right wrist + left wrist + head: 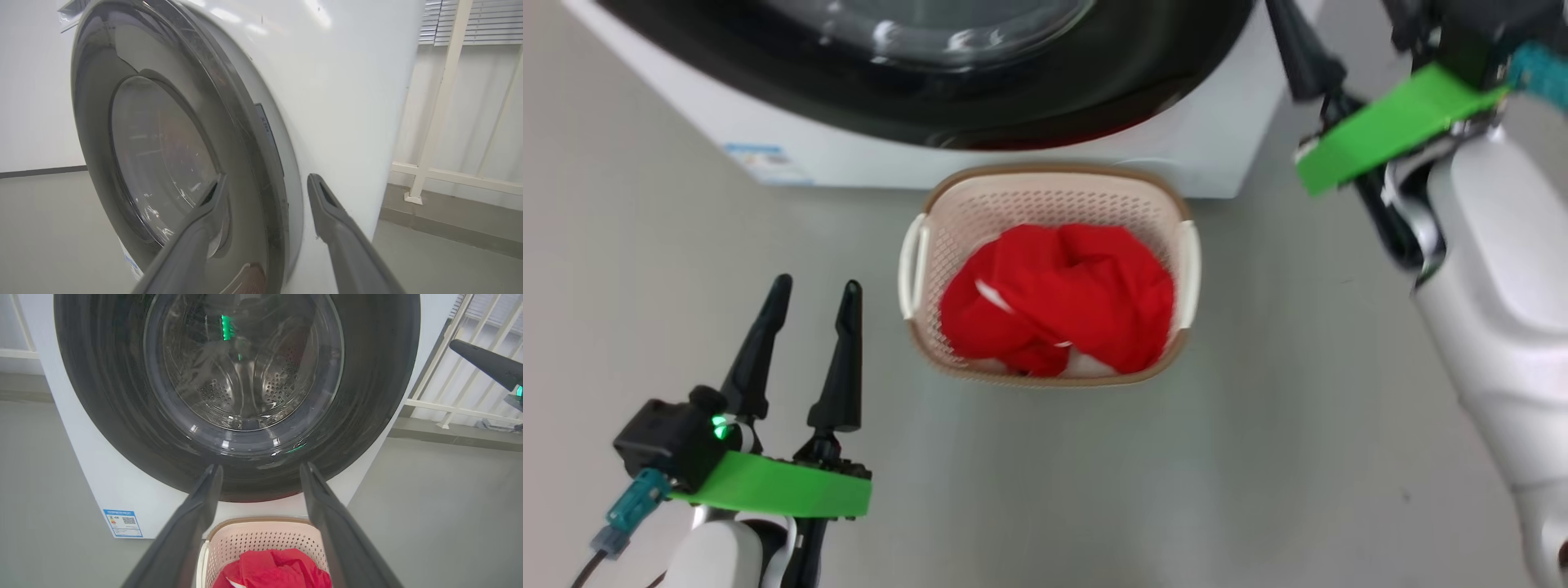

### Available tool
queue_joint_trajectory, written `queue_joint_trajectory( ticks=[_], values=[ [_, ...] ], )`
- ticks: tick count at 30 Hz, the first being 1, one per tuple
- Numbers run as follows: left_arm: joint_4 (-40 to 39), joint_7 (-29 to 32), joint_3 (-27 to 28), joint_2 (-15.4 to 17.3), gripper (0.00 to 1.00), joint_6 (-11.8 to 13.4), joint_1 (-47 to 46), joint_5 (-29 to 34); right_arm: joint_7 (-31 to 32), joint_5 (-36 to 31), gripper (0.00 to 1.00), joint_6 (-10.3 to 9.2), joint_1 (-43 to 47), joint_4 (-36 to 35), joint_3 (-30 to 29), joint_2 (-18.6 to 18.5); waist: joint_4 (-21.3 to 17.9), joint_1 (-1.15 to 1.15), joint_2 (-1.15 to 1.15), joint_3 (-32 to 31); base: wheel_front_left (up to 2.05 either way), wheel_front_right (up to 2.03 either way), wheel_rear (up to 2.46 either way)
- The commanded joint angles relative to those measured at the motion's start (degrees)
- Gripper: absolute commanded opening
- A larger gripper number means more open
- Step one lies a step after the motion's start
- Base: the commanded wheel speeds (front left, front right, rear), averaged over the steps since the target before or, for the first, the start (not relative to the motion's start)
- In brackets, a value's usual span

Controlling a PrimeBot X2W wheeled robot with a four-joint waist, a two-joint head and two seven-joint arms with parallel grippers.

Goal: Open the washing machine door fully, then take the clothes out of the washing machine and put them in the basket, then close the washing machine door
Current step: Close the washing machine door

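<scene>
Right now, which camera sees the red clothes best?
The head view: it looks straight down into the basket, so the whole pile of clothes shows. The left wrist view catches just the pile's top at its bottom edge. The right wrist view faces the door.

The left gripper [261, 467] stood with its two fingers spread wide, nothing between them. Past them the washing machine door [367, 396] lay against the white front of the washing machine [118, 486], the steel drum [245, 388] visible through its glass. A blue sticker [122, 523] sat at the front's lower left corner. On the floor [441, 506], just before the machine's bottom edge, stood the basket [261, 535] with the red clothes [273, 569] inside. A single dark finger [486, 365] of the other arm showed beyond the machine's right edge.
</scene>
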Motion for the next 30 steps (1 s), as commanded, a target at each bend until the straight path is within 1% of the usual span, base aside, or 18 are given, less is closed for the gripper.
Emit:
queue_joint_trajectory(
  ticks=[1,6,9,17,23,24,30],
  values=[
    [-1.07,-0.69,1.8,1.74,1.0,-0.32,-0.24,-0.41,-0.31,-0.99,1.0,-0.21,2.26,-2.14,-0.39,1.41,-3.67,0.0,0.0,-3.3,0.0,0.0,0.0],
    [-0.65,-0.69,1.4,2.52,1.0,-0.32,1.34,-2.04,-0.31,-3.63,1.0,-0.21,9.69,-6.4,-3.88,3.38,-7.37,0.0,0.0,-6.55,0.0,0.0,0.0],
    [-0.22,-0.69,1.98,2.92,1.0,-0.32,2.37,-1.68,-0.31,-4.58,1.0,-0.21,14.22,-8.77,-6.2,4.91,-9.22,0.0,0.0,-8.54,0.0,0.0,0.0],
    [1.11,-0.69,3.64,2.6,1.0,-0.32,5.22,-0.65,-0.31,-7.42,1.0,-0.21,24.45,-13.28,-8.12,6.72,-12.65,0.0,0.0,-12.83,0.0,0.0,0.0],
    [1.07,-0.69,4.61,2.49,1.0,-0.32,7.74,0.94,-0.31,-8.15,1.0,-0.21,31.5,-15.25,-9.76,6.64,-14.04,0.0,0.0,-15.94,0.0,0.0,0.0],
    [1.07,-0.69,4.61,2.49,1.0,-0.32,7.74,0.94,-0.31,-8.15,1.0,-0.21,31.5,-15.25,-9.76,6.64,-14.04,0.0,0.0,-15.94,0.0,0.0,0.0],
    [0.84,-0.69,6.78,2.0,1.0,-0.32,10.41,2.45,-0.31,-7.07,1.0,-0.21,37.76,-17.81,-10.96,5.1,-14.86,0.0,0.0,-19.1,0.0,0.0,0.0]
  ],
)
